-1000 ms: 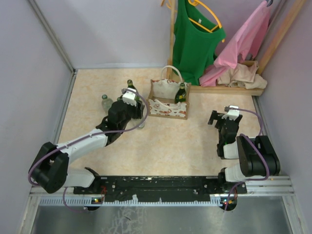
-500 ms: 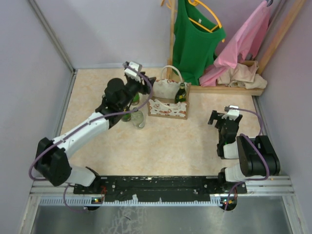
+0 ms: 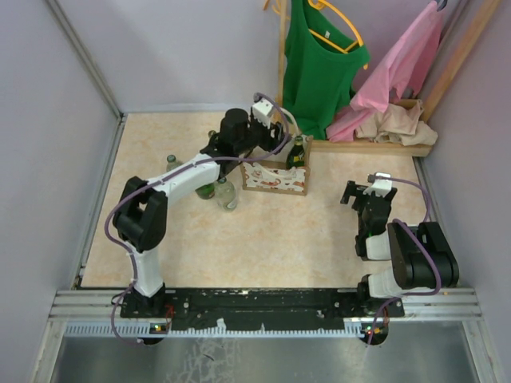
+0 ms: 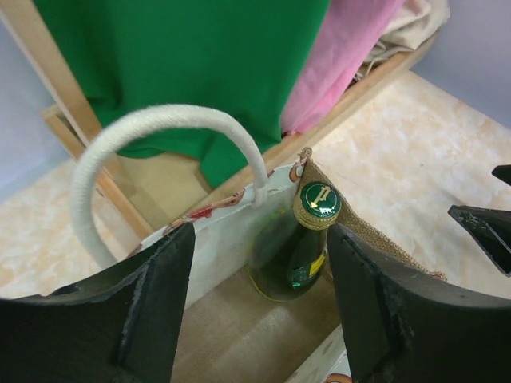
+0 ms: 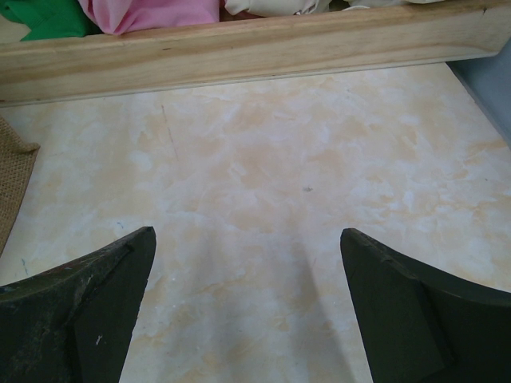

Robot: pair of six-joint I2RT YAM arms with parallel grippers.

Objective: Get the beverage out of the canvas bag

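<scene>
Left claw [image 4: 259, 311] open above the canvas bag [image 3: 275, 175], arm outstretched.

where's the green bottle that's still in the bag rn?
The green bottle stands upright in the right-hand end of the canvas bag, against its far wall, below the open left gripper in the left wrist view.

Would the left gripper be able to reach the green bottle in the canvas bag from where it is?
Probably yes: the left gripper is open above the canvas bag, and the green bottle stands upright, its cap uncovered.
</scene>
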